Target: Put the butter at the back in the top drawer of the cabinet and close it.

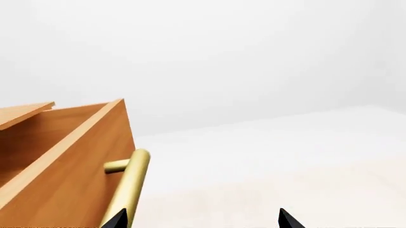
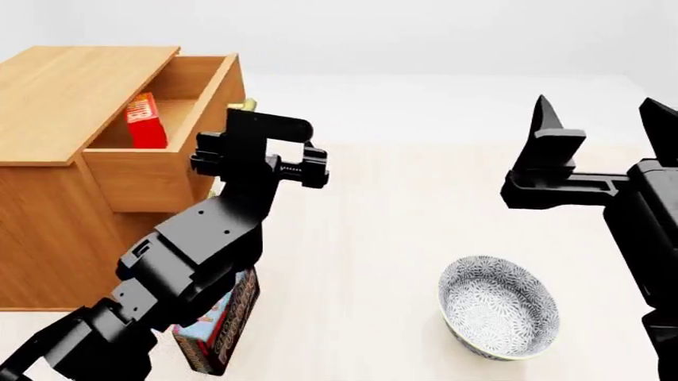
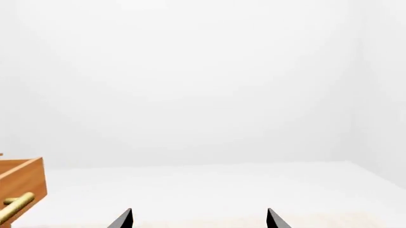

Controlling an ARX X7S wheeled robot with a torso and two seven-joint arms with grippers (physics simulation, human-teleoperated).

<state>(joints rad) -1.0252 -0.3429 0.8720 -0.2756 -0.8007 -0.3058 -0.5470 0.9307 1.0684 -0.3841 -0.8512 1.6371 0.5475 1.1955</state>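
Red butter (image 2: 145, 121) | upright | inside open top drawer (image 2: 159, 171)

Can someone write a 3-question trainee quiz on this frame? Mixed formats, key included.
1. True or false: the butter lies inside the open top drawer.
2. Which claw is next to the drawer's brass handle? A) left claw B) right claw
3. Fill in: the patterned ___ sits on the table, in front of the right arm.

Key: 1 true; 2 A; 3 bowl
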